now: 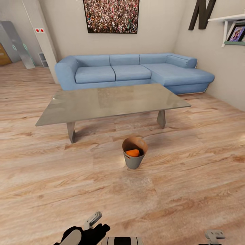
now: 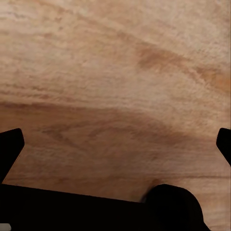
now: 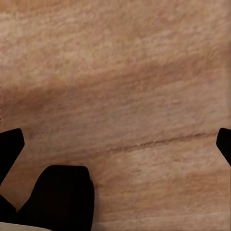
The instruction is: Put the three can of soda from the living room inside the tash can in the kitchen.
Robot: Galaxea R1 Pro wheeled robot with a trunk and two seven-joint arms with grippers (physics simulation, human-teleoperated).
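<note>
step: cans seem already gathered; bin (image 1: 134,153) stands on floor (image 1: 68,180) before the table (image 1: 112,102), an orange can (image 1: 133,152) inside.
pincers: left pincer (image 2: 115,144) and right pincer (image 3: 115,144) wide, empty.
next: probably grasp the bin, carry to kitchen.

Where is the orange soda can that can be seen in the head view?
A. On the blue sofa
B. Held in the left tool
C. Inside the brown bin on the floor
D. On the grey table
C. In the head view the orange can lies inside the brown bin, which stands on the wood floor in front of the grey table.
</note>
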